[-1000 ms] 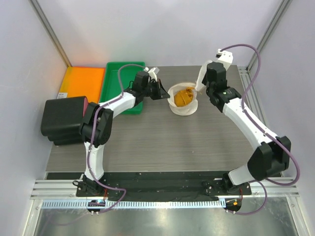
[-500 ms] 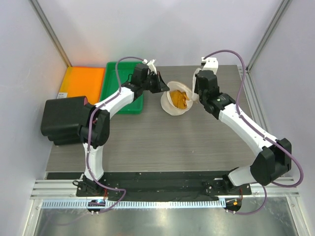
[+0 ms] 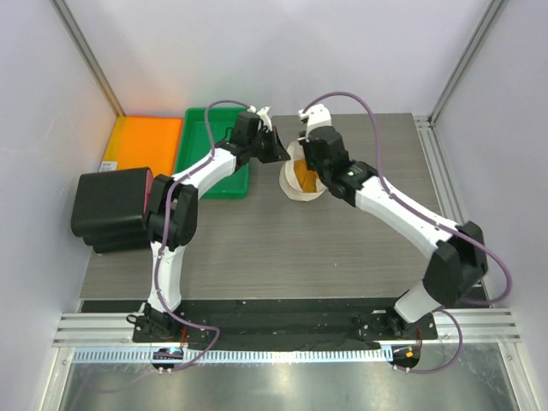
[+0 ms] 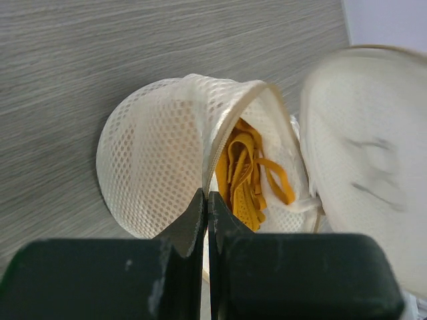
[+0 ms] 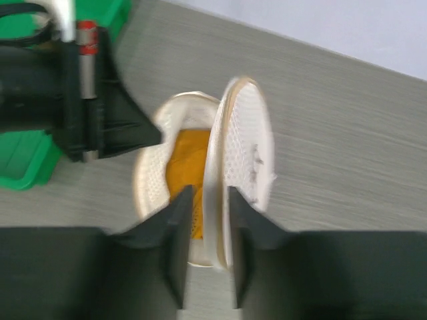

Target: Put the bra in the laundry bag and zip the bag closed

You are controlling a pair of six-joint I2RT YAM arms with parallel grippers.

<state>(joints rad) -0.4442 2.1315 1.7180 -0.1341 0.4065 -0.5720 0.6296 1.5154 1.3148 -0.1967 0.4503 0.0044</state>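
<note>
The cream mesh laundry bag (image 3: 297, 188) lies at the back middle of the table, tipped on its side with its mouth open. The orange-yellow bra (image 4: 243, 177) sits inside it and also shows in the right wrist view (image 5: 183, 160). My left gripper (image 4: 207, 197) is shut on the bag's rim at its left side (image 3: 281, 156). My right gripper (image 5: 205, 197) is opening around the edge of the round lid panel (image 5: 248, 140), which stands upright, close against the mouth; in the top view it (image 3: 310, 167) hangs over the bag. The lid (image 4: 363, 160) is blurred.
A green tray (image 3: 214, 141) and a flat orange tray (image 3: 145, 141) lie at the back left. A black box (image 3: 111, 210) stands at the left edge. The left arm reaches over the green tray. Bare grey tabletop (image 3: 282, 248) fills the front.
My right gripper has swung left from the back right, carrying the lid over toward the bag's mouth. The bag has shifted slightly left. My left gripper keeps its hold on the rim.
</note>
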